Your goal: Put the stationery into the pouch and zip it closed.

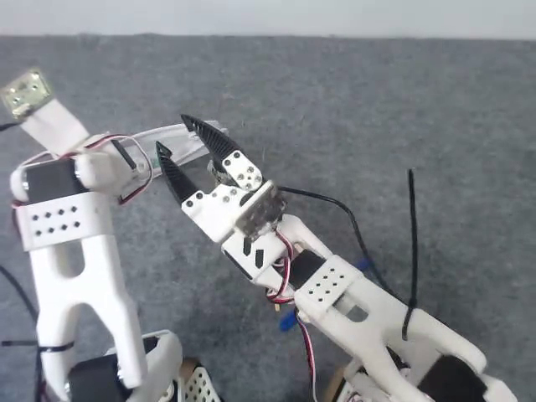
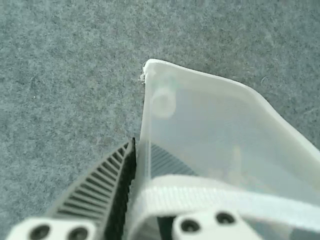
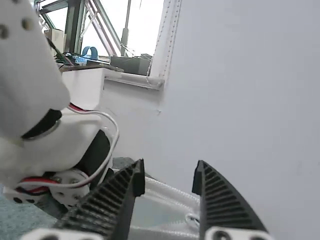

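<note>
**Pouch** [image 1: 213, 128] [image 2: 215, 130]: translucent, with a white zip band [image 2: 200, 197] along one edge. It is placed left of centre, towards the far side of the grey table [image 1: 377, 109]. It is held up off the surface, apparently so that the zip edge is presented to the second arm. Faint shapes are seen through its wall; whether they are the stationery cannot be told, nor whether the zip is closed.

**Left gripper** [image 2: 145, 160]: located at the pouch's left end and clamped on its edge, one ribbed black finger [image 2: 107, 175] outside the wall. This grip is judged to serve as an anchor against any pull along the zip.

**Right gripper** [image 1: 172, 134] [image 3: 167, 182]: poised directly over the pouch, fingers parted moderately, nothing held. The zip band [image 3: 165, 197] is framed just below the gap, so a descent onto the zip pull is judged to be the step in hand.
</note>
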